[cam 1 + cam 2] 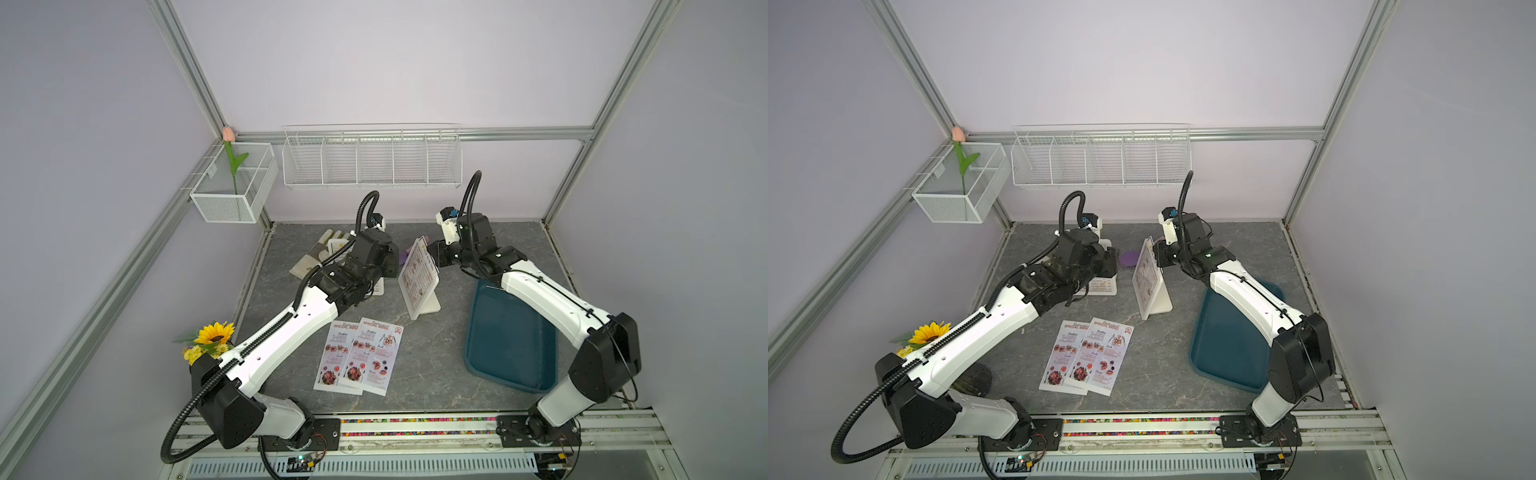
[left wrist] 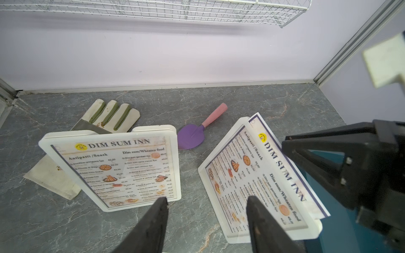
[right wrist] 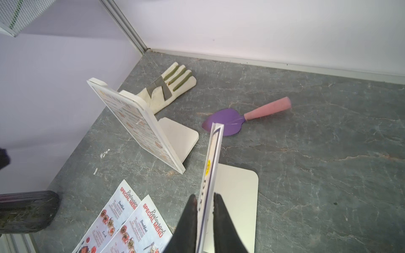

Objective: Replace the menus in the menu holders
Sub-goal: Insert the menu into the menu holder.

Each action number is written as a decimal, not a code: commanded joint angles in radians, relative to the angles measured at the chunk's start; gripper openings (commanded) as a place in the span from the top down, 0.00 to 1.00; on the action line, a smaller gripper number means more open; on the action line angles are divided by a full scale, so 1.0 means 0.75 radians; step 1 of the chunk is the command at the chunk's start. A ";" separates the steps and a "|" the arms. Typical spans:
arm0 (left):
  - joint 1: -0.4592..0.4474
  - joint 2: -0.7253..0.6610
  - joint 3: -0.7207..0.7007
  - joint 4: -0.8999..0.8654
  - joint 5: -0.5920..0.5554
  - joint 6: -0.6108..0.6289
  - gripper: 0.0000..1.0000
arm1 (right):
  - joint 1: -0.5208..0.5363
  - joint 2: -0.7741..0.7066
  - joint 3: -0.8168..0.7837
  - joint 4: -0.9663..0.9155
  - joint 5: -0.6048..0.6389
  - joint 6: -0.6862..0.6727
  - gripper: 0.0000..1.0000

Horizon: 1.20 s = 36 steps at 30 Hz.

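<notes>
Right wrist view: right end effector (image 3: 205,196) clamps the upright menu (image 3: 212,151) edge-on.

A bare lane is running between the white plastic left menu holder (image 2: 109,168) and the matching centre menu holder (image 2: 252,186), whose white DIM SUM INN paper sheet (image 2: 291,179) is jutting out sideways. A purple trowel with a pink handle (image 2: 192,138) is lying across the lane's back end, and a pale work glove (image 2: 109,116) is crowding the ground toward the back left corner. Two pinkish SPECIAL MENU paper sheets (image 1: 361,357) are covering the middle near the front edge and a dark teal rectangular tray (image 1: 511,345) is lying along the right edge, leaving open grey marbled tabletop (image 1: 434,357) between them.
</notes>
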<state>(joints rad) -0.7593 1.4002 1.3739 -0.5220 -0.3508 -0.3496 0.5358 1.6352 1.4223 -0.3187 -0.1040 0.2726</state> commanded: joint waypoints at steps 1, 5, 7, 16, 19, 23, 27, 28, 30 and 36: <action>0.006 -0.016 -0.013 -0.010 -0.032 0.002 0.40 | -0.009 0.002 0.036 -0.021 -0.032 -0.007 0.84; 0.006 -0.017 -0.016 -0.010 -0.037 0.002 0.40 | -0.009 -0.002 0.032 -0.013 -0.047 0.002 0.86; 0.006 -0.017 -0.017 -0.009 -0.038 0.002 0.40 | -0.009 -0.004 0.030 -0.009 -0.062 0.005 0.88; 0.006 -0.017 -0.023 -0.007 -0.037 -0.003 0.40 | -0.007 0.008 0.020 -0.009 -0.100 0.026 0.91; 0.006 -0.019 -0.023 -0.005 -0.039 -0.002 0.40 | -0.007 0.021 0.024 -0.021 -0.104 0.030 0.91; 0.006 -0.019 -0.023 -0.006 -0.042 -0.002 0.40 | -0.007 0.030 0.023 -0.029 -0.116 0.032 0.91; 0.006 -0.018 -0.021 -0.007 -0.041 -0.001 0.40 | -0.007 0.046 0.027 -0.042 -0.128 0.030 0.91; 0.006 -0.016 -0.021 -0.005 -0.040 -0.002 0.40 | -0.007 0.051 0.030 -0.047 -0.131 0.031 0.90; 0.006 -0.018 -0.020 -0.003 -0.041 -0.002 0.40 | -0.006 0.059 0.032 -0.052 -0.135 0.031 0.91; 0.006 -0.016 -0.017 -0.004 -0.044 0.000 0.40 | -0.006 0.055 0.030 -0.052 -0.129 0.032 0.88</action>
<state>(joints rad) -0.7593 1.4002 1.3685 -0.5220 -0.3672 -0.3496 0.5335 1.6657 1.4319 -0.3344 -0.1844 0.2901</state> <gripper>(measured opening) 0.598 0.116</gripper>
